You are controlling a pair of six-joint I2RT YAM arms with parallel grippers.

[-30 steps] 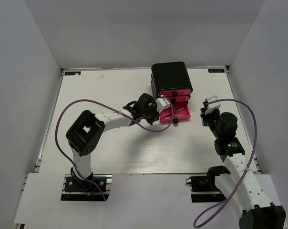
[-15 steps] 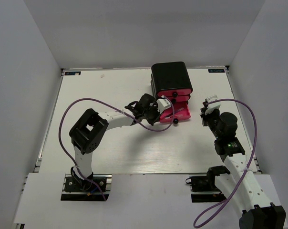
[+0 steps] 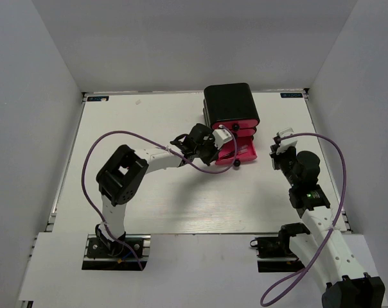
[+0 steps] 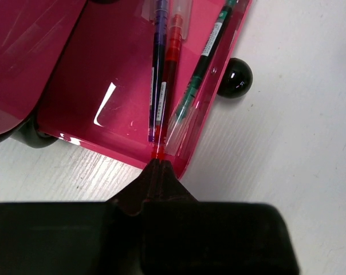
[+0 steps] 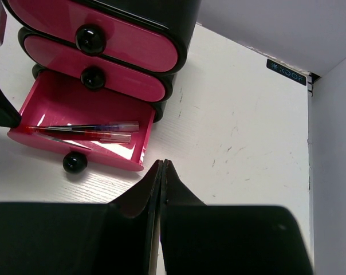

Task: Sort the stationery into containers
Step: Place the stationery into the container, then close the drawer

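The black case [image 3: 229, 102] stands at the back middle with three pink drawers. The top drawer [image 5: 133, 40] and middle drawer [image 5: 127, 77] are shut. The bottom drawer [image 4: 98, 86] is pulled open, black knob [image 4: 235, 77] in front. In it lie a purple pen [image 4: 157, 69], a red pen [image 4: 168, 86] and a green pen [image 4: 204, 63]. My left gripper [image 4: 157, 163] is shut on the near end of the red pen at the drawer's left wall; it also shows in the top view [image 3: 214, 142]. My right gripper [image 5: 162, 163] is shut and empty, right of the drawer. Eraser and markers are out of view.
The open drawer [image 3: 238, 153] juts forward from the case onto the white table [image 3: 149, 192]. The white enclosure walls stand close on the left, back and right. The right arm [image 3: 303, 173] stands near the right wall.
My left gripper has moved a little right and back toward the open drawer, with the red pen in it. The right arm has not moved.
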